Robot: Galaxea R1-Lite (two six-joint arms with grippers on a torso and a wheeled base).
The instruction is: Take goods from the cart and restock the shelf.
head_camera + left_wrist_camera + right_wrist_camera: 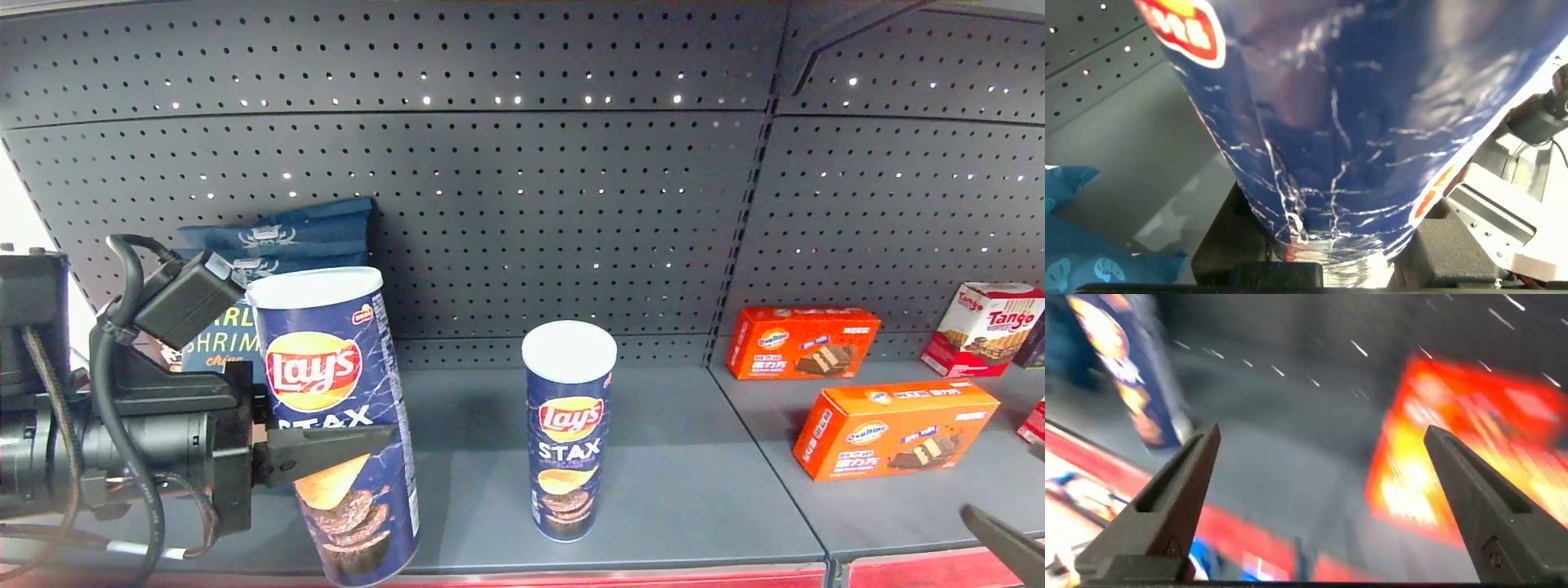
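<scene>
On the head view, my left gripper (363, 445) is clamped around a chips can (326, 359), which tilts at the front left of the shelf (694, 490). A second can (569, 433) stands upright mid-shelf. On the left wrist view, the chips can sits between the fingers. On the right wrist view, my right gripper (1321, 433) is spread wide, and beyond it is what looks like an orange box (1437, 482), blurred.

Logos and lettering mark the left can (335, 425), middle can (569, 433), orange boxes (802, 341) and blue bags (277, 237).

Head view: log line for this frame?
left gripper: shut on tall dark-blue cardboard chip can, tilted, at grey metal shelf front | right gripper: open, empty | second matching can: upright mid-shelf
</scene>
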